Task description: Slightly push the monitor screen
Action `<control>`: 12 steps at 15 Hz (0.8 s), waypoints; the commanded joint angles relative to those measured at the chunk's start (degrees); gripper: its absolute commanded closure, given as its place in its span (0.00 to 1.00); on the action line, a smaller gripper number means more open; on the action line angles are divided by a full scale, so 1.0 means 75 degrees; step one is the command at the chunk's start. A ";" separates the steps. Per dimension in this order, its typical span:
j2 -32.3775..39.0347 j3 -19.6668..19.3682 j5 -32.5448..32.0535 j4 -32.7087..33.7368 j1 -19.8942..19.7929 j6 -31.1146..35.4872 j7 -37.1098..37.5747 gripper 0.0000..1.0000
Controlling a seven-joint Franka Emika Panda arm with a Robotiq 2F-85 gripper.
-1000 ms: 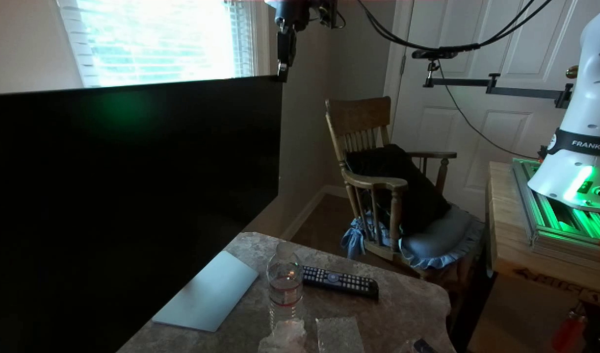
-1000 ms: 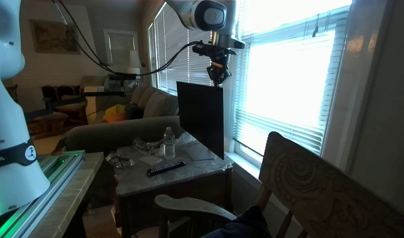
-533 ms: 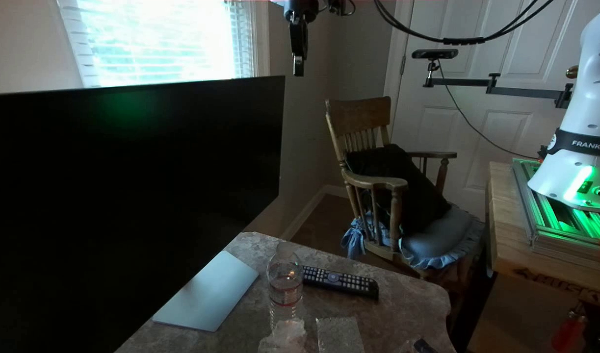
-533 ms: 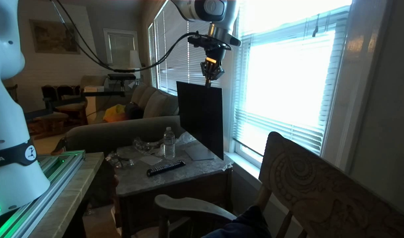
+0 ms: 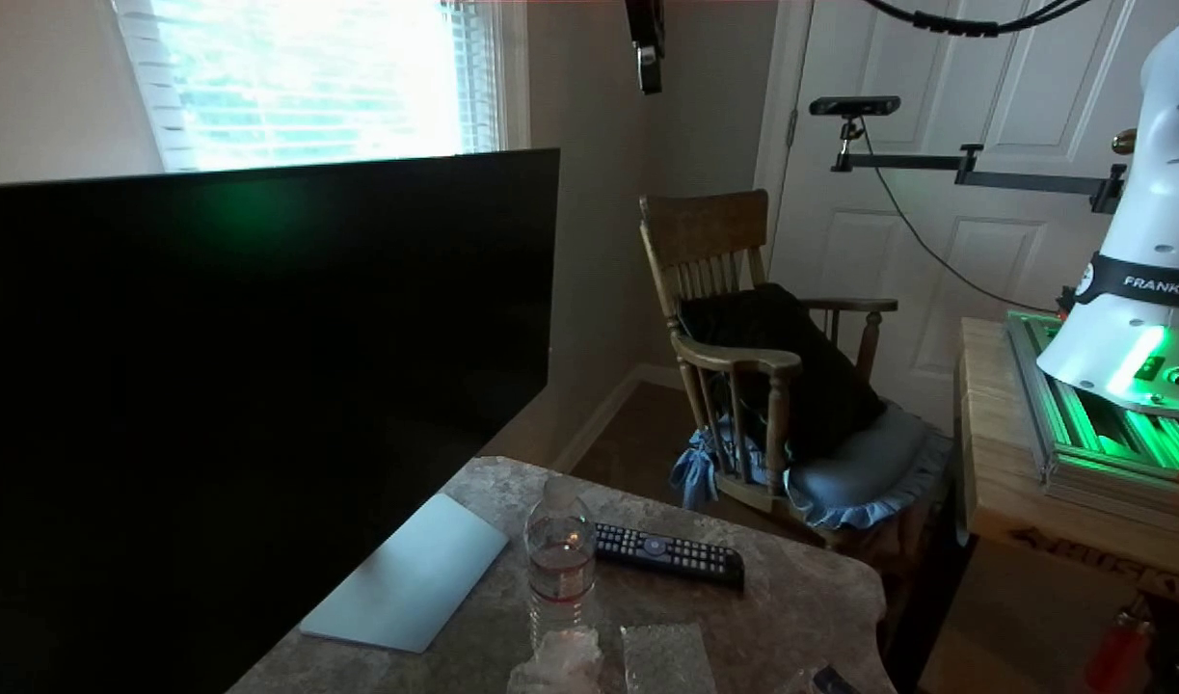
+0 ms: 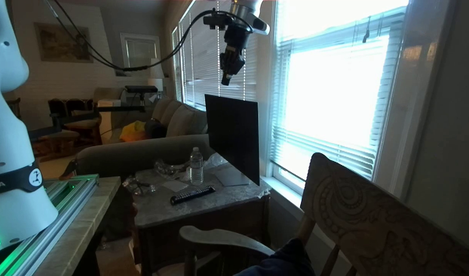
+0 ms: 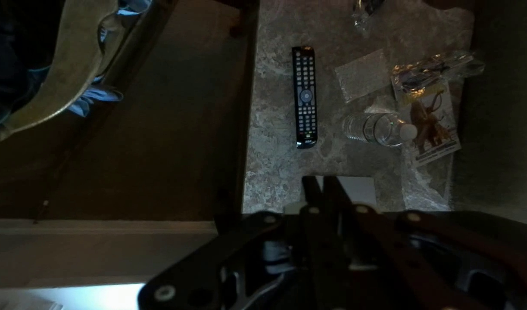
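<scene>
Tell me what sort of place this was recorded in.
Most likely a home, probably its living room: in an exterior view there is a sofa, a framed picture hung beyond it, and a carved wooden chair.

The gripper (image 6: 226, 81) hangs tilted downward, its jaws nearly together.

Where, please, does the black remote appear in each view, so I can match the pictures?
In an exterior view: remote, low, right of the bottle.
In an exterior view: remote, low, below the bottle.
In the wrist view: remote, upper half, left of the bottle.
Shared landmark: the bottle.
</scene>
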 commanded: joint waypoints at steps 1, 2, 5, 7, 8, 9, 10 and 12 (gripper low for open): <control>-0.0940 -0.0042 -0.0038 -0.0671 -0.0028 -0.0140 0.0253 0.60; -0.1154 -0.0059 -0.0024 -0.0775 -0.0047 -0.0117 0.0178 0.53; -0.1648 -0.0116 -0.0071 -0.0996 -0.0100 -0.0105 0.0080 0.32; -0.1954 -0.0157 -0.0132 -0.1156 -0.0131 -0.0059 0.0003 0.18; -0.2097 -0.0178 -0.0145 -0.1239 -0.0147 -0.0048 -0.0068 0.12; -0.2237 -0.0198 -0.0165 -0.1347 -0.0161 -0.0006 -0.0114 0.04; -0.2373 -0.0216 -0.0166 -0.1456 -0.0172 0.0088 -0.0132 0.01; -0.2618 -0.0266 -0.0145 -0.1681 -0.0198 0.0131 -0.0186 0.00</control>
